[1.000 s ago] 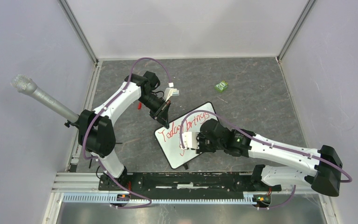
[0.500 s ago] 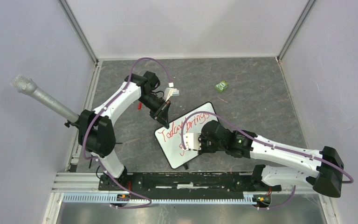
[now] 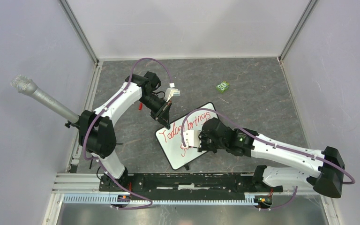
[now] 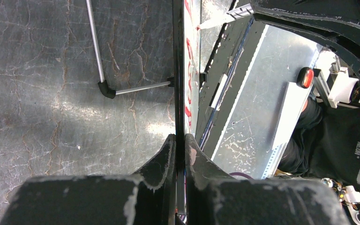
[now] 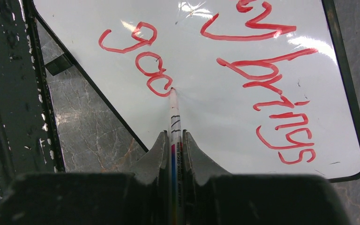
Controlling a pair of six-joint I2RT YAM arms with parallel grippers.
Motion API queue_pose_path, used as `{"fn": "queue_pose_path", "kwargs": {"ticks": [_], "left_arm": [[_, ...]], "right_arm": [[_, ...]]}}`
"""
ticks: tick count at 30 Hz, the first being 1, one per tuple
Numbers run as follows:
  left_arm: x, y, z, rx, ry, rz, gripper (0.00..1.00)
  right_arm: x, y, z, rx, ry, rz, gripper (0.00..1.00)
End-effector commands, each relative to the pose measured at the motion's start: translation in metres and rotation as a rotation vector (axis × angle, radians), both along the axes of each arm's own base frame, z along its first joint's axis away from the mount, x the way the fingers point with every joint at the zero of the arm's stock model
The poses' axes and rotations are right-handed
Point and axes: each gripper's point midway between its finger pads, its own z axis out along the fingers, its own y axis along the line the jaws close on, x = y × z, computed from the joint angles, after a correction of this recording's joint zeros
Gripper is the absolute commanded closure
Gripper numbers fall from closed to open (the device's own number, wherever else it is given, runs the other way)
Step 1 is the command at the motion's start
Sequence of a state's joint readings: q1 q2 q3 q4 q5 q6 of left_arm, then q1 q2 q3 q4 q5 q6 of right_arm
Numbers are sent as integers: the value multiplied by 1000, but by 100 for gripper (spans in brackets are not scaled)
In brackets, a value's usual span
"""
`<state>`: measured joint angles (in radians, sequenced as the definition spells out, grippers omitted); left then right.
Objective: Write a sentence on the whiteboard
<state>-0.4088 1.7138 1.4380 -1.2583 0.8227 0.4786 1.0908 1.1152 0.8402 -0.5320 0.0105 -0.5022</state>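
The whiteboard (image 3: 174, 152) lies slanted between my two arms, and the left wrist view has it edge-on (image 4: 180, 70). Its far-left edge sits between the fingers of my left gripper (image 3: 165, 121) (image 4: 180, 137), which is shut on it. My right gripper (image 3: 190, 144) (image 5: 174, 135) is shut on a white marker pen (image 5: 173, 112). The pen's tip touches the board (image 5: 206, 112) at the last stroke of "goo". The red sentence (image 3: 187, 125) (image 5: 272, 57) reads "Today brings" with "goo" on a lower line.
A small green object (image 3: 223, 86) lies at the back right of the grey floor. A grey microphone-like rod (image 3: 42, 98) sticks out from the left wall. The black base rail (image 3: 183, 180) runs along the near edge. A thin metal board leg (image 4: 98, 47) shows under the whiteboard.
My right gripper has shifted slightly away from the base with the pen on the board. The left arm and the board have not moved.
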Motion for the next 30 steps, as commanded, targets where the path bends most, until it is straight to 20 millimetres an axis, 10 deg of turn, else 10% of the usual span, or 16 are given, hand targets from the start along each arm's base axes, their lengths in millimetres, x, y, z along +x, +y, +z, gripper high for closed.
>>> {"fn": "queue_pose_path", "kwargs": {"ticks": [1,30], "left_arm": [[2,-3,3,-11,-30,-2,98],[2,-3,3,-14,-29,1,98]], "right_arm": [[1,16,19,68,-1,27,100],[16,-20,7,32,-23,-81,100]]}}
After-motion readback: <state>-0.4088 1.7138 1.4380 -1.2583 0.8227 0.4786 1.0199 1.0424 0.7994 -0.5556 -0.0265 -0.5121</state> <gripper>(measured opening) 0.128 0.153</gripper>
